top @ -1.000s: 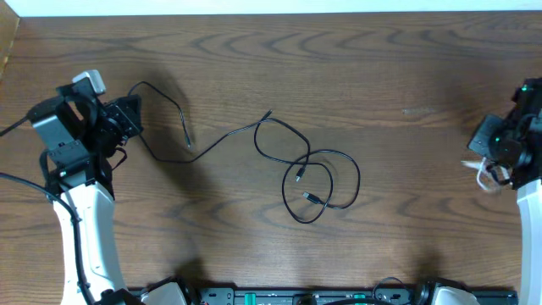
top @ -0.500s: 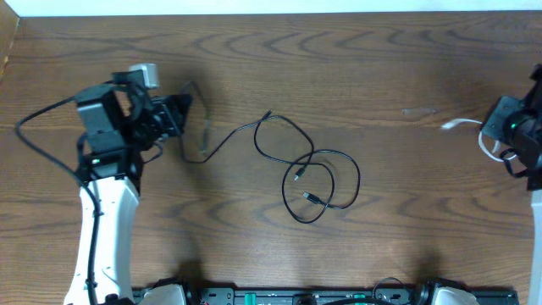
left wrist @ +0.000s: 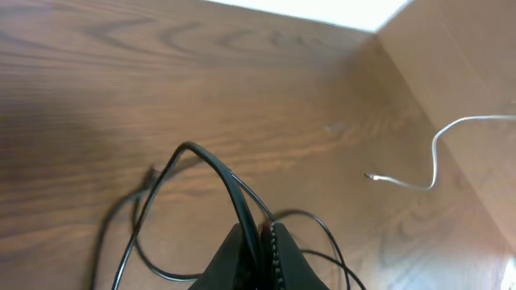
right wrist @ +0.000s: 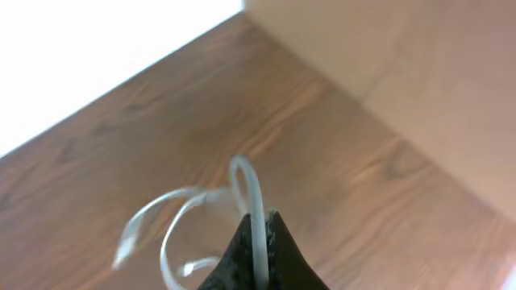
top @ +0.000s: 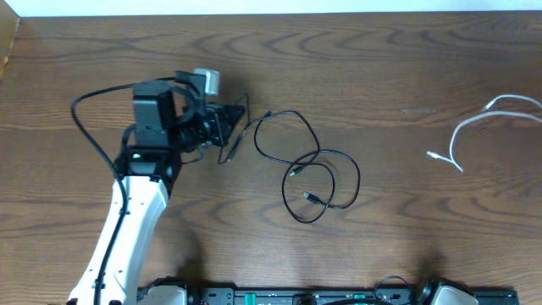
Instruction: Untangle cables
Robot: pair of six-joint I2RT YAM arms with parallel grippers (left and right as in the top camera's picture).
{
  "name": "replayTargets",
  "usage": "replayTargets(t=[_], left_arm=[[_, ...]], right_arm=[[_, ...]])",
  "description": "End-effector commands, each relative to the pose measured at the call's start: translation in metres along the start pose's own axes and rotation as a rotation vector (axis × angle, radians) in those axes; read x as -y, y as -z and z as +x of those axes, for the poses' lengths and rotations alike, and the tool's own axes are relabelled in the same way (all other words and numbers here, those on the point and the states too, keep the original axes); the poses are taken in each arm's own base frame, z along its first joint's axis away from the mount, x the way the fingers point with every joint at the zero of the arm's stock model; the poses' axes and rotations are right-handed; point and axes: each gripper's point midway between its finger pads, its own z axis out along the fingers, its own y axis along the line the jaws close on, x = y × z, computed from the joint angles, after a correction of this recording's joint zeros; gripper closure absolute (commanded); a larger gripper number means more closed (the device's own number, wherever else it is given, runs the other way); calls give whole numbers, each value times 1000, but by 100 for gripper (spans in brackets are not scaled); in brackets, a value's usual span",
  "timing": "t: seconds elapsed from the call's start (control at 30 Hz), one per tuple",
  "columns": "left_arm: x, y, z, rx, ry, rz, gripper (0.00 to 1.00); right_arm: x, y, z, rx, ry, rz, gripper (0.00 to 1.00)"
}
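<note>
The black cable (top: 318,174) lies in loose loops at the table's middle, its plug ends inside the loops. My left gripper (top: 240,113) is shut on one strand of it at the loops' left; the left wrist view shows the black cable (left wrist: 211,161) arching up from the closed jaws (left wrist: 264,235). The white cable (top: 474,127) hangs at the far right, one plug end near the table. My right gripper (right wrist: 260,225) is shut on the white cable (right wrist: 250,185); the gripper itself is out of the overhead view.
A thick black robot wire (top: 93,127) loops left of the left arm. A raised wooden wall (left wrist: 459,72) borders the table on the right.
My left gripper has moved right with the black strand, bunching the cable toward the loops. The right arm has left the overhead view, pulling the white cable out to the right.
</note>
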Motion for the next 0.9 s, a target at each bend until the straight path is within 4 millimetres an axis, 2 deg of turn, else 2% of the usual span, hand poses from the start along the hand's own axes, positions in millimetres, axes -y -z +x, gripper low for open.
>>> replayTargets(t=[0.0,0.23,0.4,0.5,0.67,0.77,0.87], left_arm=[[12,-6,12,-29,-56,35,91],[22,-13,27,-70,-59,60,91],[16,-16,45,-107,-40,56,91],[12,-18,55,-121,-29,53,92],[10,-20,56,-106,-43,57,91],[11,-20,55,-100,-49,62,91],[12,-20,54,-98,-51,66,91]], right_arm=[[47,-1,-14,17,11,208,99],[109,-11,-17,4,-75,429,99],[148,-24,-16,-22,-134,537,99],[163,-33,-13,-48,-158,568,99],[169,-69,2,-140,-186,514,99],[171,-108,21,-242,-220,438,99],[181,-129,40,-323,-261,435,99]])
